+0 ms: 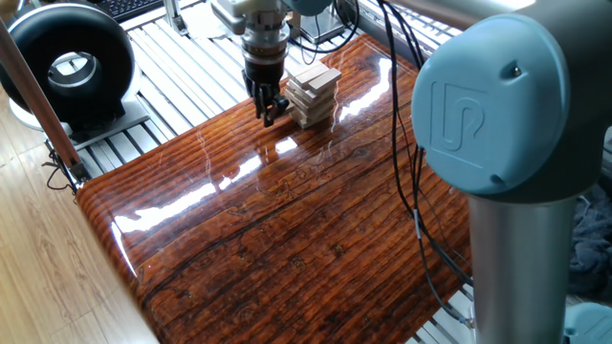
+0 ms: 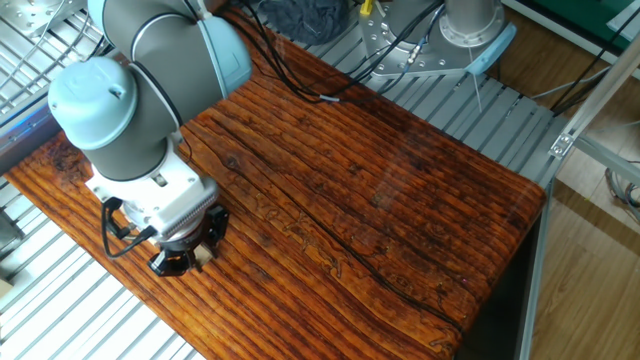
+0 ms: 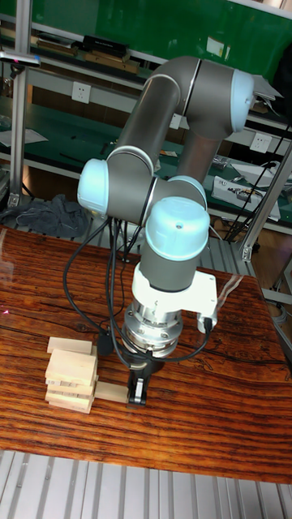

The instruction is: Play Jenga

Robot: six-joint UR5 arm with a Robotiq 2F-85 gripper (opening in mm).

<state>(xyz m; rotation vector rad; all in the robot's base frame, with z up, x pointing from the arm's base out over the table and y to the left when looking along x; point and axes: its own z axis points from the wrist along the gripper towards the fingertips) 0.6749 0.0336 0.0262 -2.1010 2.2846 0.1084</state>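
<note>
Tower (image 3: 71, 375) stands near table (image 1: 287, 239) edge. Gripper (image 3: 138, 391), beside tower's base, is clamped on the end of block (image 3: 112, 392) protruding from a low layer. Block likely light, stiff, smooth; tower topples easily, grip side faces.

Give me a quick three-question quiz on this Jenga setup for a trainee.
1. True or false: the Jenga tower has toppled over.
2. Multiple choice: one block sticks out sideways from the tower. Where is it? A. at the very top. B. low in the tower. C. lying loose, apart from the tower.
3. Short answer: what is right at that block's free end?

Key: 1. False, it stands, though its layers are uneven. 2. B. 3. The gripper, pointing down at the table.
</note>
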